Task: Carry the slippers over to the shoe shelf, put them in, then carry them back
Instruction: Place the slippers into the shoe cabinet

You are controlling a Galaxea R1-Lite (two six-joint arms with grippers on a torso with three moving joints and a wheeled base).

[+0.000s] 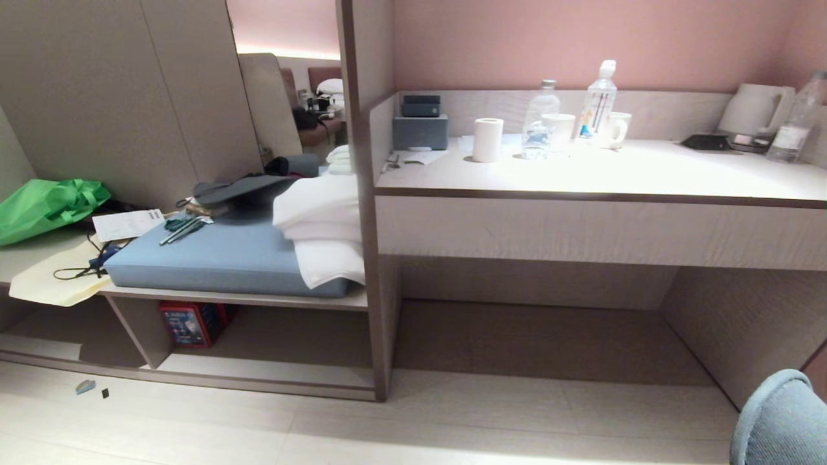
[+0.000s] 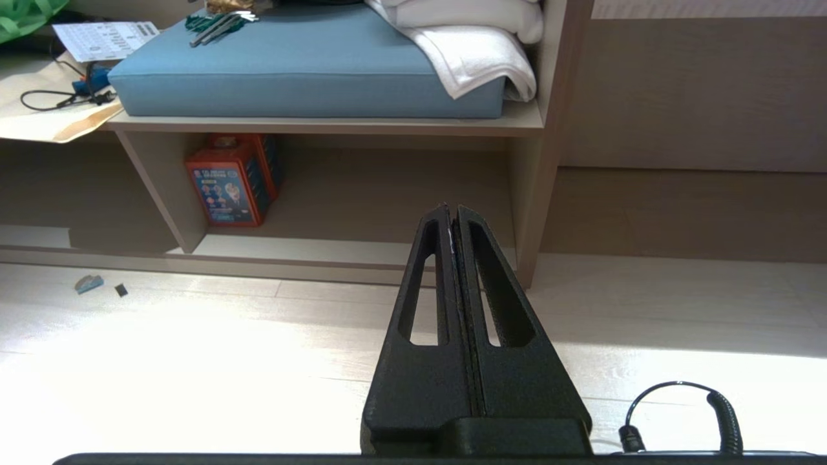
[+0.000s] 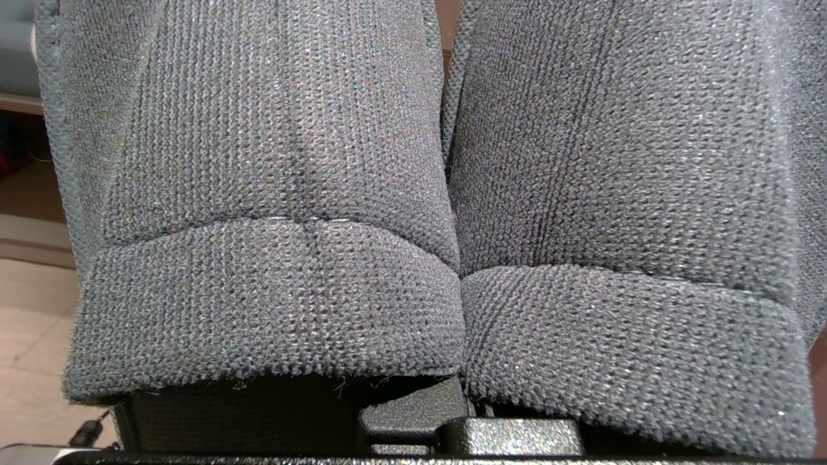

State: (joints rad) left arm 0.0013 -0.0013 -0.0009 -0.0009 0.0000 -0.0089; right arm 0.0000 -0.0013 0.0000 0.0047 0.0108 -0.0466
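while our right claw (image 3: 413, 426) is pinched on the slippers (image 3: 413, 194) and left claw (image 2: 453, 216) pressed together, shoe shelf (image 1: 271, 371) holds no slippers; placing and return remain.

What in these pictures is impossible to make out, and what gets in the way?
- Right wrist view: the slippers fill the picture, hiding the right gripper's fingers and nearly all the room.
- Head view: neither arm shows; the slippers appear only as a grey-blue corner cut off by the edge.
- Head view: the shoe shelf has a shadowed interior; the red box has print too small to read.
- Left wrist view: the left gripper, shut, covers part of the floor.
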